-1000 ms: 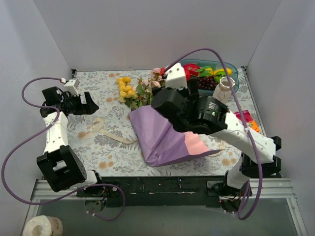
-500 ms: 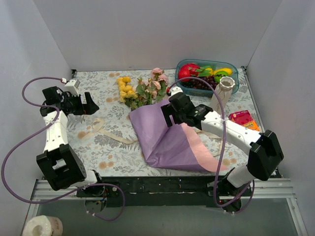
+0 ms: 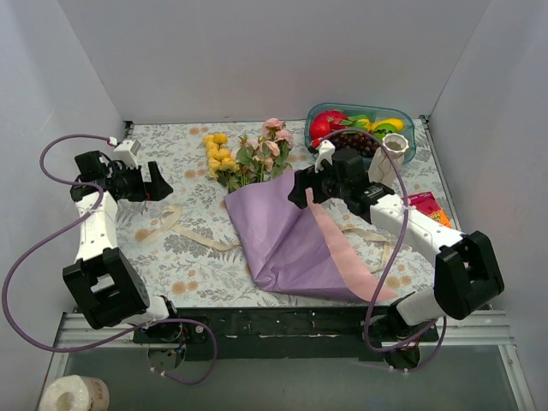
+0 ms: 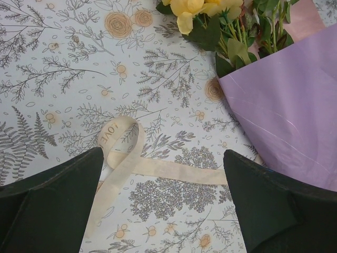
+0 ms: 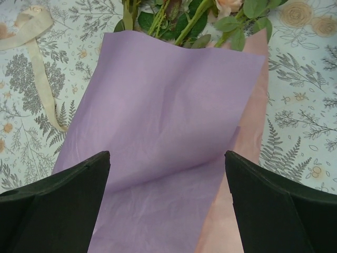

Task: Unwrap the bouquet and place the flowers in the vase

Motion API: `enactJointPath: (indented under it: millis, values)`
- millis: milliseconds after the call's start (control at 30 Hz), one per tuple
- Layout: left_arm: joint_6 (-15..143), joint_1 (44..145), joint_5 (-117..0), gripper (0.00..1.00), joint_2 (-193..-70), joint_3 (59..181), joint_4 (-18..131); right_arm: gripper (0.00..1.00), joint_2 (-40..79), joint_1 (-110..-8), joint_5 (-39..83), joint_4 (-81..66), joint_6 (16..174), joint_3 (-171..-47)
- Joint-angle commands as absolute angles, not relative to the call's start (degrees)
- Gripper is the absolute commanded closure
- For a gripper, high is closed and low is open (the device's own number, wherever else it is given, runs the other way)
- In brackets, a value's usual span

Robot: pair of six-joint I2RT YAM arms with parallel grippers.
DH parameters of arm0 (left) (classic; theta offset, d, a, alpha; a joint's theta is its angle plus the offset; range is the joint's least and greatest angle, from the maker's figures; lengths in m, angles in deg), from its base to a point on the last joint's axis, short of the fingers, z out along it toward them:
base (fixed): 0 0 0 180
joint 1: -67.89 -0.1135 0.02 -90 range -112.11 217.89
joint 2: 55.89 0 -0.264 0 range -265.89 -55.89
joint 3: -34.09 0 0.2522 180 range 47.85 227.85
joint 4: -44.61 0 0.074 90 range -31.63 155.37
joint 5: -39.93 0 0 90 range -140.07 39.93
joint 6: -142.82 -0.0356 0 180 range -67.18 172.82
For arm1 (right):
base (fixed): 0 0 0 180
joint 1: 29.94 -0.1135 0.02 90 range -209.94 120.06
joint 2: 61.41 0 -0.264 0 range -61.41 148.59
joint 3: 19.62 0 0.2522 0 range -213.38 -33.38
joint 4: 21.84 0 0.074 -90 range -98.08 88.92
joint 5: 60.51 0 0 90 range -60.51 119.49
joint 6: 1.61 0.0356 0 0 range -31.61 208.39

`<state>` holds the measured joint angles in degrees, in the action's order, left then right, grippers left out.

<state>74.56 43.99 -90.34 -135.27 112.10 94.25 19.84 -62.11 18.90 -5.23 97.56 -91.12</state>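
The bouquet lies mid-table, its purple paper [image 3: 278,231] loose with the pink inner face [image 3: 342,257] showing on the right. The flowers stick out at the far end, yellow [image 3: 221,158] and pale pink [image 3: 272,137]. The cream ribbon [image 3: 184,231] lies untied to the left of the paper. The white vase [image 3: 390,158] stands upright at the back right. My right gripper [image 3: 301,190] hovers open over the paper's far right part; its wrist view shows the paper [image 5: 168,105] and green stems [image 5: 184,21] between empty jaws [image 5: 167,154]. My left gripper [image 3: 161,182] is open at the left, above the ribbon [image 4: 158,168].
A blue translucent tub [image 3: 408,137] of plastic fruit stands at the back right, just behind the vase. A pink snack packet [image 3: 425,208] lies near the right edge. White walls close in the floral tablecloth [image 3: 171,282] on three sides.
My right arm has come down from high over the paper, gripper open throughout. The pink flap now lies flatter. The left arm has not moved.
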Motion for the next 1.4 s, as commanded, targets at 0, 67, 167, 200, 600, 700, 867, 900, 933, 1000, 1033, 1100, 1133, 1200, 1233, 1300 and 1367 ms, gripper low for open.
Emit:
enactJointPath:
  millis: [0,67,167,200,600,700,867,900,933,1000,1033,1100,1133,1200,1233,1300,1367]
  values:
    - [73.2,43.6,-90.4,0.02,-134.7,114.4,94.9,0.04,23.0,-60.4,12.0,-11.2,95.2,-91.0]
    - [72.9,43.6,-90.3,0.02,-134.6,114.4,95.1,0.04,24.3,-60.1,11.6,-12.9,95.0,-90.7]
    - [72.4,43.7,-89.8,0.02,-134.7,114.4,95.4,0.05,26.0,-59.5,11.9,-13.6,94.5,-91.1]
    - [72.3,43.5,-89.5,0.02,-134.6,114.4,95.5,0.05,26.4,-59.3,12.0,-14.0,94.5,-91.1]
    - [72.2,43.6,-88.9,0.02,-134.6,113.5,95.0,0.14,33.2,-58.9,4.4,-18.4,97.0,-91.1]
    - [72.3,43.5,-88.9,0.02,-134.6,113.2,94.8,0.16,32.4,-58.9,3.5,-19.4,97.3,-90.8]
    - [72.5,43.6,-89.2,0.02,-134.5,112.9,94.8,0.14,31.0,-58.9,6.6,-17.5,95.8,-92.0]
    - [72.5,43.6,-89.2,0.02,-134.4,112.8,94.8,0.13,30.9,-58.9,7.6,-17.0,94.9,-92.2]
    - [72.5,43.6,-89.4,0.02,-134.3,112.8,94.8,0.12,30.8,-58.9,8.6,-16.1,94.5,-92.3]
    - [72.3,43.6,-89.2,0.02,-134.0,112.4,94.8,0.12,30.8,-58.8,11.5,-15.6,93.6,-92.2]
    - [72.2,43.6,-89.2,0.02,-133.9,112.2,94.8,0.11,30.3,-58.8,12.6,-15.6,93.5,-92.0]
    - [72.2,43.6,-89.2,0.02,-133.8,111.9,95.1,0.11,29.9,-58.4,15.0,-16.1,93.6,-91.2]
    - [72.1,43.6,-89.2,0.02,-133.7,111.7,95.1,0.10,29.2,-58.3,15.6,-16.9,93.7,-90.9]
    - [72.0,43.6,-89.1,0.02,-133.7,111.6,95.0,0.10,28.8,-58.1,16.7,-17.5,93.7,-90.6]
    - [72.0,43.6,-89.1,0.02,-133.7,111.4,95.0,0.09,28.8,-58.1,17.0,-17.4,93.6,-90.7]
    - [72.0,43.6,-89.3,0.02,-133.8,111.3,95.0,0.09,29.3,-57.6,16.6,-17.4,93.7,-91.0]
    - [72.0,43.5,-89.4,0.02,-133.9,111.4,95.1,0.09,30.5,-57.4,15.3,-17.5,93.9,-91.2]
